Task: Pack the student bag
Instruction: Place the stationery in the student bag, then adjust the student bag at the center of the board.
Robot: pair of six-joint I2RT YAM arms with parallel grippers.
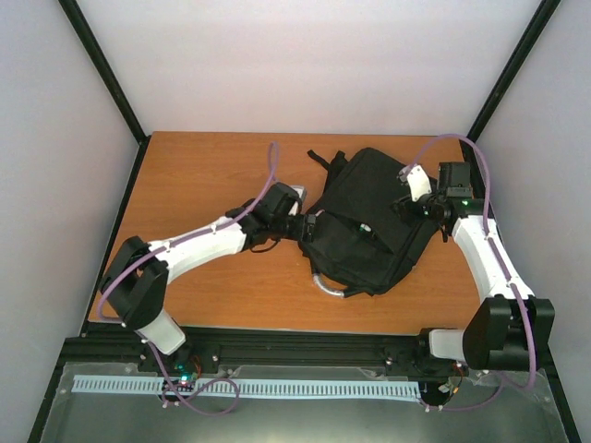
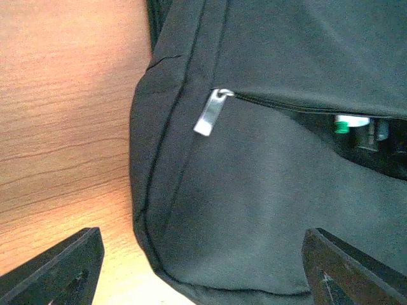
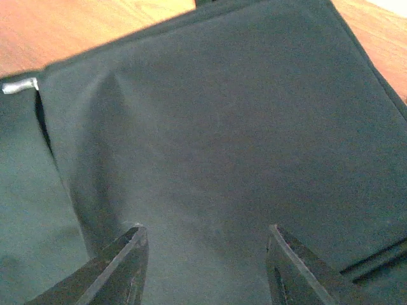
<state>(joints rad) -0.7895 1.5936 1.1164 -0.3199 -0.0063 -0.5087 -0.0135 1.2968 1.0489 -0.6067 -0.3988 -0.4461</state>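
Nearest the lens, the left arm's base (image 1: 171,343) and the right arm's base (image 1: 445,346) sat on the black rail (image 1: 305,347) at the bench's near edge. Beyond them the wooden bench (image 1: 199,171) carried the student bag (image 1: 369,221), a black backpack lying flat and slanted across the centre-right of the surface. Its grey-silver handle loop (image 1: 325,284) pointed toward the near side and its black straps (image 1: 325,161) trailed off the far corner. The left end effector (image 1: 307,225) stood at the bag's left edge, released, its 2 fingers spread wide with only fabric below them. Its wrist view showed a silver zip pull (image 2: 210,113) at the end of a partly open zip, and inside the gap a white item with a green cap (image 2: 348,122). The right end effector (image 1: 411,209) hovered over the bag's right side, also released, fingers (image 3: 121,267) apart above smooth black cloth, gripping nothing.
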